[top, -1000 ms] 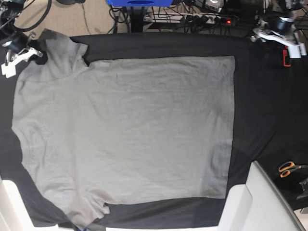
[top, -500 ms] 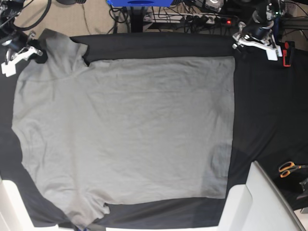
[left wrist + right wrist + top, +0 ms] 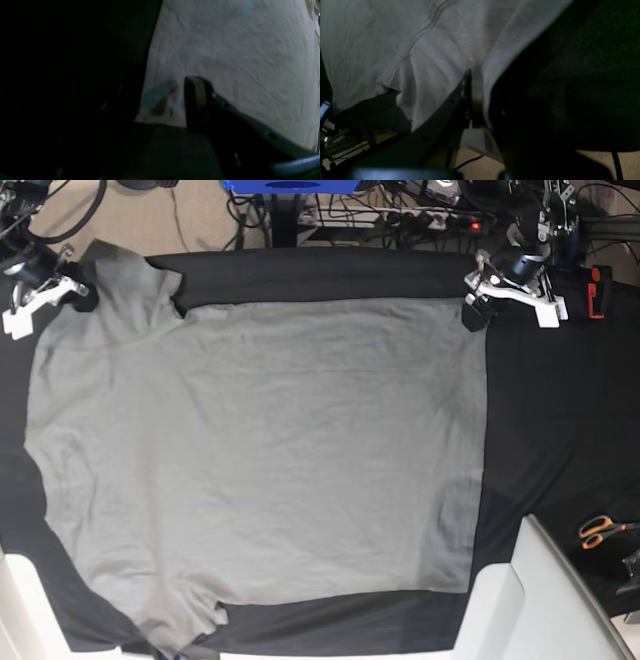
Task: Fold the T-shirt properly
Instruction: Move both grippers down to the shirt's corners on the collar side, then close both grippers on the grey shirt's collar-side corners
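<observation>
the left gripper [image 3: 470, 313] has swung in from the far right edge to the hem corner of the t-shirt [image 3: 260, 450], jaws apart and not yet on the fabric, so a 2-corner lift looks close. the right gripper [image 3: 80, 292] stays clamped on the sleeve edge at the opposite far corner. the shirt lies flat on the black cloth [image 3: 560, 410] covering the tabletop. the left wrist view is dark; only 1 finger [image 3: 196, 102] shows clearly, and the collar is hard to make out.
</observation>
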Robot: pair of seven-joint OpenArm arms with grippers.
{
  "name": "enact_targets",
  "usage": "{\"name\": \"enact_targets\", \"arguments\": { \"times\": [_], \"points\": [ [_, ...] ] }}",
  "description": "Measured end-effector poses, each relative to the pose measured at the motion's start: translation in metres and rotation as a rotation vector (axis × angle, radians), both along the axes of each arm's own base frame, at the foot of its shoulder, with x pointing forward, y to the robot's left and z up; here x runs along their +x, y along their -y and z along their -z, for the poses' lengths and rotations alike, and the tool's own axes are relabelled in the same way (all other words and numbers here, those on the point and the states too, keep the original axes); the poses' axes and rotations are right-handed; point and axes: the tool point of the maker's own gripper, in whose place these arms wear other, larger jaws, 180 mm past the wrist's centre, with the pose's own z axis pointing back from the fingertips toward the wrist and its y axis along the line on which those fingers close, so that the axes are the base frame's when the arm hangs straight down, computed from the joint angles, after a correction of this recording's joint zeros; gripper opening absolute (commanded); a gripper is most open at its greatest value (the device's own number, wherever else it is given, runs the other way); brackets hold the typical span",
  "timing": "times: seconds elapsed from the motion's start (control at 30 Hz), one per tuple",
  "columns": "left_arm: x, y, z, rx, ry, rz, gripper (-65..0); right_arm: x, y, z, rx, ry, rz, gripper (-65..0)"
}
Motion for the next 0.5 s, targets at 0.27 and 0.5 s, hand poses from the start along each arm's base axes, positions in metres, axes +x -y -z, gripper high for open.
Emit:
{"name": "enact_targets", "arguments": {
  "times": [0.27, 0.5],
  "points": [
    [0.002, 0.016, 0.002, -0.022, 0.004, 0.037, -36.9, 0.0, 0.0, 0.0, 0.0, -0.001, -0.001, -64.7],
    [-0.004, 0.028, 0.01, -0.043, -0.033, 0.062, -65.0, 0.0, 0.0, 0.0, -0.001, 0.0, -0.002, -64.7]
  ]
}}
